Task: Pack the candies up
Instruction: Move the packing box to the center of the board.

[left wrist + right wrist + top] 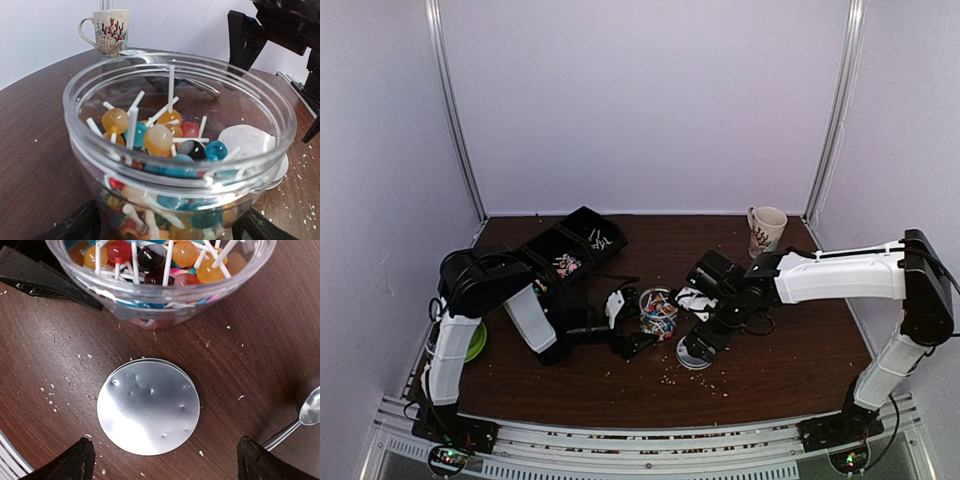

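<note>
Clear round jar [71, 105] of glossy stick candies [157, 139] sits between left gripper's [167, 223] spread fingers; right gripper [165, 445] gapes above round metal lid [148, 407].

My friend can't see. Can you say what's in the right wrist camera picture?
A round silver lid lies flat on the brown table, just ahead of the open right gripper. Beyond it stands a clear jar holding colourful lollipops, and a spoon peeks in at the right edge.
</note>
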You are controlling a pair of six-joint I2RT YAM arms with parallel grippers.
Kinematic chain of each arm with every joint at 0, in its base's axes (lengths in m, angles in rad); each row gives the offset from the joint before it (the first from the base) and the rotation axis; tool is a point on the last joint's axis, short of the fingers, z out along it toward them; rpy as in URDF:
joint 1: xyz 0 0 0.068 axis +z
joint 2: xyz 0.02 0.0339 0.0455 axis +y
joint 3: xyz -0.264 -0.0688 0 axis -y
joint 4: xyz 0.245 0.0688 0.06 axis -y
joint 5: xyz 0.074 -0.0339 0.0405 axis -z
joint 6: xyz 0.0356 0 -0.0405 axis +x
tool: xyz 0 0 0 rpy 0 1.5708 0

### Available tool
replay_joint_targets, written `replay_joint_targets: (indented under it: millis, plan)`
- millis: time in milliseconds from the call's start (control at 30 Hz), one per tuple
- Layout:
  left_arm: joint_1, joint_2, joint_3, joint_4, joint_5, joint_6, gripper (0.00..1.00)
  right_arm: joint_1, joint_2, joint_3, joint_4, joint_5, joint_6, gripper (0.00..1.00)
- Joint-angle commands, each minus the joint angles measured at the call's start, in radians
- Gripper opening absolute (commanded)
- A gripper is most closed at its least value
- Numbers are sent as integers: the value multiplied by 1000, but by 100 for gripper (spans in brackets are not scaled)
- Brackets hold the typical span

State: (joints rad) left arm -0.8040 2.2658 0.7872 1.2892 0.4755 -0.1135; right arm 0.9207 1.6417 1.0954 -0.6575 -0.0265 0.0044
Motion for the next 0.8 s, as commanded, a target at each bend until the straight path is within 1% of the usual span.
replay_joint_targets:
  millis: [0, 233, 533, 767]
  plan:
    - [9, 27, 17, 80, 18, -11, 91, -3, 23, 27, 2, -13, 37, 99]
    - [11, 49, 34, 83, 37, -17, 90, 4, 36, 26, 18, -9, 53, 100]
    - [15, 58, 39, 90, 47, -20, 82, 10, 80, 60, 11, 18, 63, 100]
    - [21, 61, 37, 99, 42, -25, 84, 30, 99, 74, 3, 31, 72, 100]
